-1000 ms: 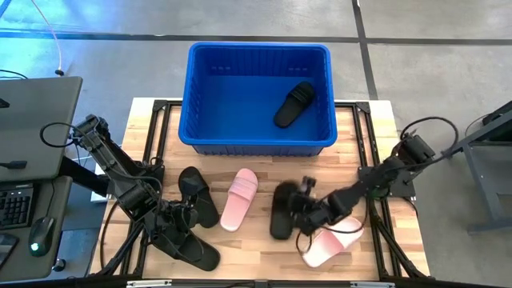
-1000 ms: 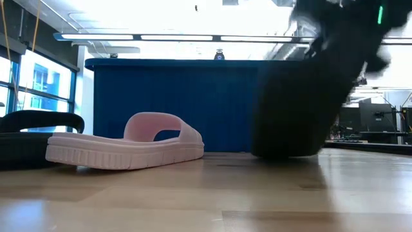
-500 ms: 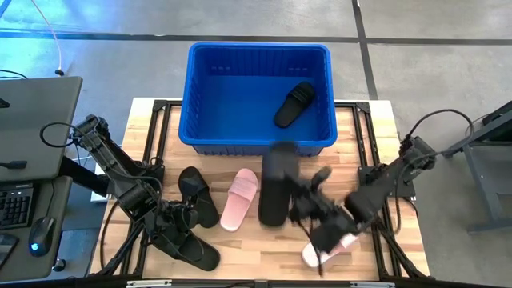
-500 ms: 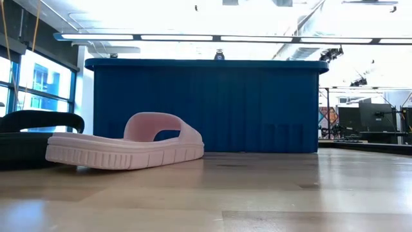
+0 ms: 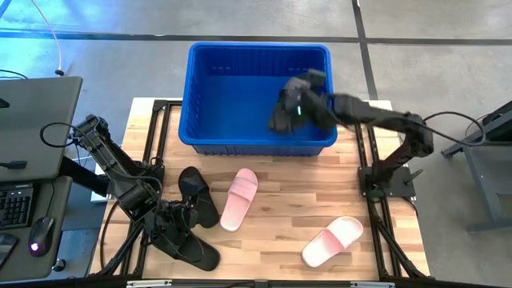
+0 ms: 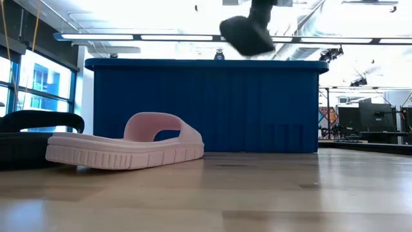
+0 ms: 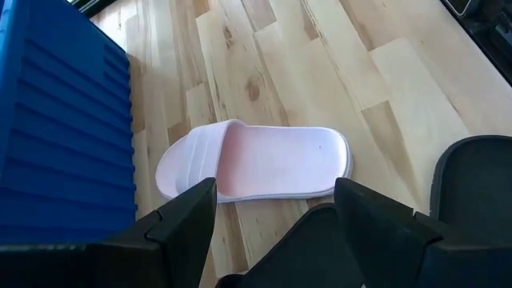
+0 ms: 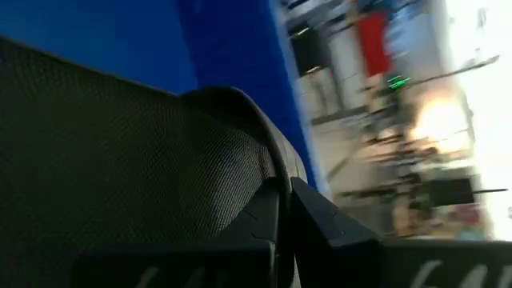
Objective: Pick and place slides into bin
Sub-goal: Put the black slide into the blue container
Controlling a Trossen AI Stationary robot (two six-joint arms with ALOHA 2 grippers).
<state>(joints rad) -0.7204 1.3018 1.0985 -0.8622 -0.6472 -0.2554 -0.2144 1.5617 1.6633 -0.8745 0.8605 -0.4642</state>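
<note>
The blue bin (image 5: 232, 96) stands at the table's far edge. My right gripper (image 5: 300, 102) reaches over the bin's right half, shut on a black slide (image 6: 246, 35) that hangs above the rim. The dark shape under it (image 5: 278, 120) may be this slide or another; I cannot tell. Two black slides (image 5: 198, 196) (image 5: 192, 248) and two pink slides (image 5: 240, 198) (image 5: 332, 240) lie sole-down on the table. My left gripper (image 7: 276, 216) stands open over the near-left black slides, facing a pink slide (image 7: 252, 164). My right gripper pinches a thin curved edge of the black slide (image 8: 240, 160) between its two shut fingers (image 8: 308, 212). Whether that edge is strap or sole I cannot tell. The slide is lifted clear and hangs tilted above the bin.
A laptop (image 5: 32, 128) and a keyboard (image 5: 12, 208) sit left of the table. Bare wood lies between the two pink slides (image 5: 288, 200). The table frame's black rails (image 5: 368, 152) run along both sides.
My right gripper has lifted the black slide off the table from between the two pink slides. It has swung it up and toward the far edge, over the bin, turning its wrist on the way. The slide now hangs clear above the bin.
</note>
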